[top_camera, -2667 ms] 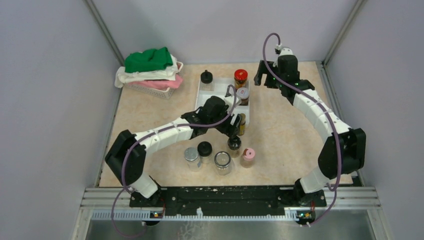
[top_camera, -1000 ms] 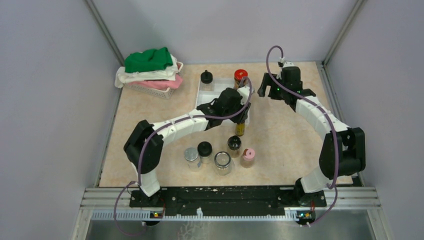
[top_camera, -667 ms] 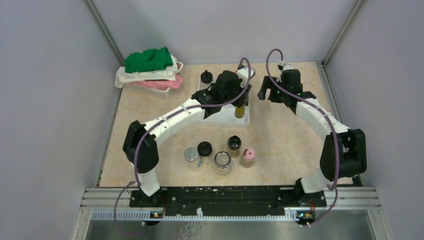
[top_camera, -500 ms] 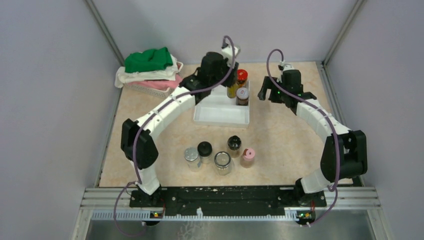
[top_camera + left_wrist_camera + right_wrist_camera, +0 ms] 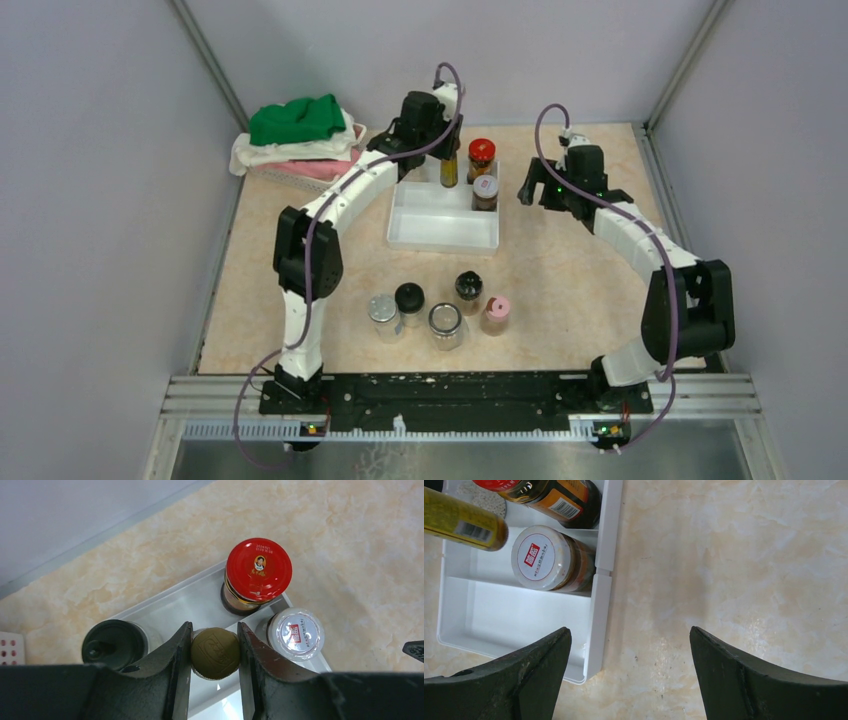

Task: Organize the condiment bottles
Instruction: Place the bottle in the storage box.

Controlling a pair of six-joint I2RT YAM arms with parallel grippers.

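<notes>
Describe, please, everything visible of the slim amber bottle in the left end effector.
The slim amber bottle is yellowish glass with an embossed gold cap and a barcode label. It is upright, its cap pinched by the left end effector, over the white tray's far row, between a black-capped bottle and a red-capped jar.

jar row (image 5: 445,325) before tray (image 5: 430,232); basket (image 5: 318,183) left of tray

One amber bottle (image 5: 215,652); eight other condiment bottles (image 5: 497,312); one white tray (image 5: 440,225).
</notes>
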